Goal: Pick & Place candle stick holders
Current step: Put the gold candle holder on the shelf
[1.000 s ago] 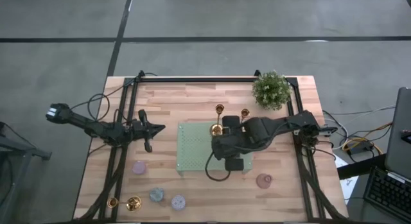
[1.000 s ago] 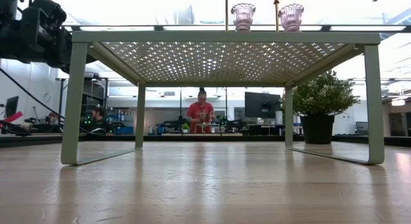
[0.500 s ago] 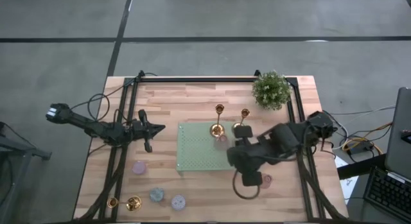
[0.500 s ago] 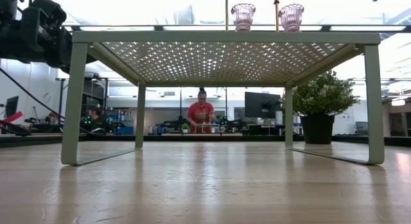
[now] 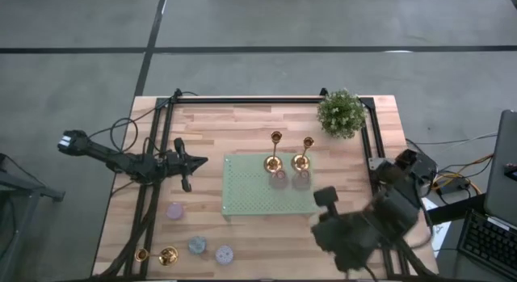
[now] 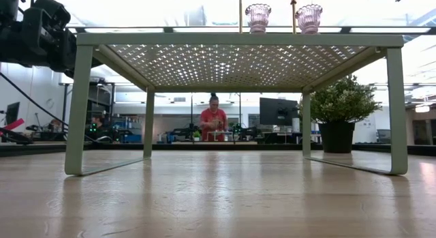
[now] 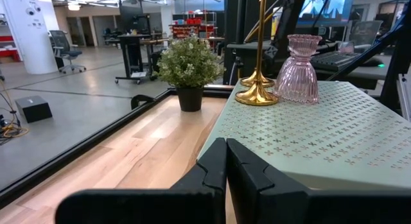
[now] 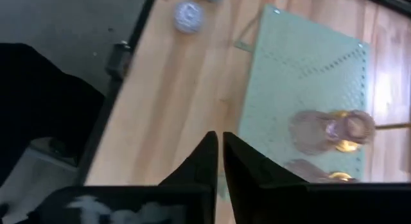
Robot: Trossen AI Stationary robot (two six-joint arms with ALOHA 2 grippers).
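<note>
My right gripper [image 5: 323, 203] is hovering with its fingers pressed together and holding nothing, just off the near right corner of the pale green perforated rack [image 5: 250, 203], above the bare wooden table [image 5: 242, 120]. On the rack's far right part two gold candle stick holders [image 5: 274, 161] are standing upright, each with a ribbed pink glass holder [image 5: 279, 179] just beside it on the near side. My left gripper [image 5: 187, 183] is waiting off the rack's left edge, its fingers also together and empty. Left of the rack and nearer, a pink squat holder [image 5: 174, 210], a grey-blue one [image 5: 197, 246] and a lilac one [image 5: 224, 254] are sitting apart on the wood; a third gold holder [image 5: 158, 254] is standing upright beside them. A potted plant [image 5: 341, 112] is standing beyond the rack's far right corner.
</note>
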